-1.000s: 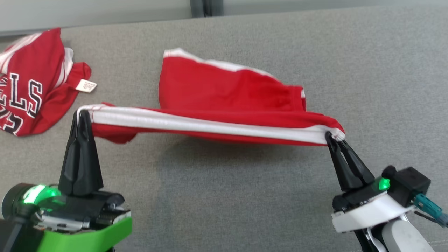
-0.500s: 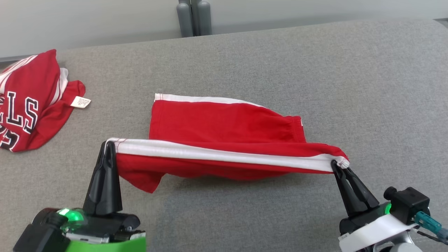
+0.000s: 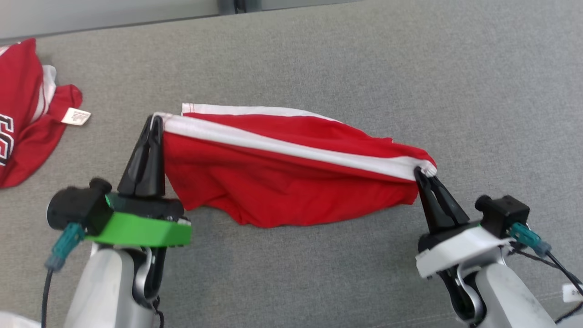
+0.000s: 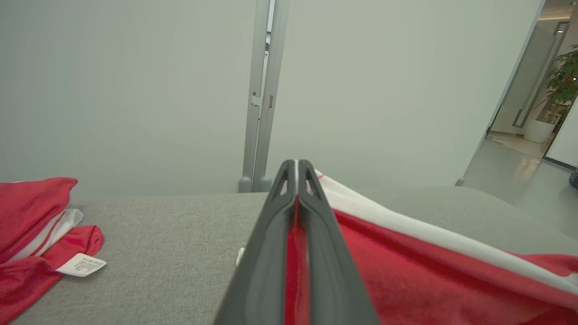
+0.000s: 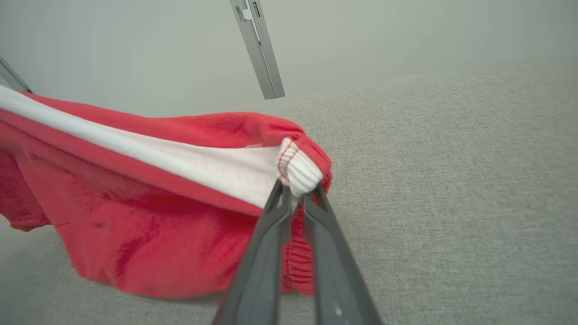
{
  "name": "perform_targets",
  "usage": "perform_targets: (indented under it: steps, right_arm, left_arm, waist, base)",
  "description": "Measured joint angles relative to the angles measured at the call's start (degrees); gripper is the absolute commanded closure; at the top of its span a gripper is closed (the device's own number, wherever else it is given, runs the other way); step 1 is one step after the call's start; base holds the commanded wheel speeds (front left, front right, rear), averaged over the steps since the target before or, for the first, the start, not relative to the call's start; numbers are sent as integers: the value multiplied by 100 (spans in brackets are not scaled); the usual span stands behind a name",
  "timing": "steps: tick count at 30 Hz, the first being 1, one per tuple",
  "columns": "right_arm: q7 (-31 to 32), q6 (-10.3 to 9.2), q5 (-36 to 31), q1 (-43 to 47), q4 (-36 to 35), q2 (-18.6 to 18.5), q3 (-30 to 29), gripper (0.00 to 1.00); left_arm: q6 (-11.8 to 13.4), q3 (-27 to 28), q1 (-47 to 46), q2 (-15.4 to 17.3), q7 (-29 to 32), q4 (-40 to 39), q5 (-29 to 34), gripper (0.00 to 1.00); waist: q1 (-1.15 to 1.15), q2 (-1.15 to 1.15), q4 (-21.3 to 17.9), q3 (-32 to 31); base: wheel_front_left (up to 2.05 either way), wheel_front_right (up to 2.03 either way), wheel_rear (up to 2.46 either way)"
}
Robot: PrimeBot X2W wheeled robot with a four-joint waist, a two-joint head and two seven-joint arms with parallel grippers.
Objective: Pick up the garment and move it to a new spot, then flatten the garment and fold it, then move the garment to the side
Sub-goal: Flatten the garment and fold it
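At the left edge of the head view lies a crumpled red jersey with dark letters [image 3: 25, 136], which I leave alone. Next, at middle left, my left gripper [image 3: 154, 123] has its jaws closed on one end of the white-striped edge of the red cloth garment [image 3: 282, 187]. At middle right, my right gripper [image 3: 420, 174] is pinched tight on the other, ribbed end. The garment is in the centre of the frame. Its stripe is lifted and its body sags down and seems to rest on the grey fabric surface [image 3: 432, 68]. Its long axis runs left to right, sloping a little to the lower right. I judge this is the fold. I should hold the stripe taut, move both grippers together at one height, and lay the edge evenly on the far side.
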Motion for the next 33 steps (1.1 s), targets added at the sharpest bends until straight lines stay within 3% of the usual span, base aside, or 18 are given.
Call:
perform_targets:
  steps: [9, 18, 19, 20, 21, 22, 23, 24, 25, 33]
  right_arm:
    - [-62, 0, -86, -869, 766, 319, 127, 100]
    - [-110, 0, -109, -1369, 1356, 493, 234, 100]
    - [-111, 0, -109, -1434, 1411, 510, 249, 88]
    - [-112, 0, -109, -1483, 1457, 520, 259, 68]
    - [-121, 0, -109, -1538, 1508, 532, 265, 56]
    - [-126, 0, -109, -1575, 1550, 537, 268, 5]
    - [-127, 0, -109, -1605, 1588, 539, 268, 0]
    - [-127, -1, -108, -1622, 1608, 545, 267, 0]
    - [-127, -1, -107, -1630, 1613, 553, 256, 0]
    - [-130, -1, -248, -1528, 1366, 576, -42, 0]
  left_arm:
    - [0, -131, -1104, 301, 0, 1608, 36, 100]
    - [-1, 29, -1806, 320, 0, 2921, 113, 100]
    - [-1, 66, -1878, 313, 0, 3018, 122, 100]
    - [-1, 93, -1934, 296, -1, 3089, 129, 100]
    - [-1, 124, -1989, 277, -1, 3190, 129, 97]
    - [0, 152, -2026, 252, 0, 3297, 130, 71]
    - [8, 178, -2051, 222, 0, 3381, 130, 59]
    - [25, 198, -2067, 196, 0, 3445, 131, 8]
    - [33, 216, -2085, 174, -1, 3518, 131, 0]
    - [47, 321, -2076, 5, -1, 3632, 126, 0]
  waist:
    - [0, 0, -188, 487]
    - [0, 0, -333, 679]
    - [0, 0, -347, 690]
    - [0, 0, -357, 698]
    - [0, 0, -369, 705]
    - [0, 0, -377, 708]
    - [0, 0, -379, 703]
    - [0, 0, -379, 696]
    - [0, 0, -376, 686]
    - [0, 0, -267, 503]
  base:
    - [0, 0, 0]
    - [0, 0, 0]
    - [0, 0, 0]
    - [0, 0, 0]
    - [0, 0, 0]
    - [0, 0, 0]
    - [0, 0, 0]
    - [0, 0, 0]
    - [0, 0, 0]
    - [0, 0, 0]
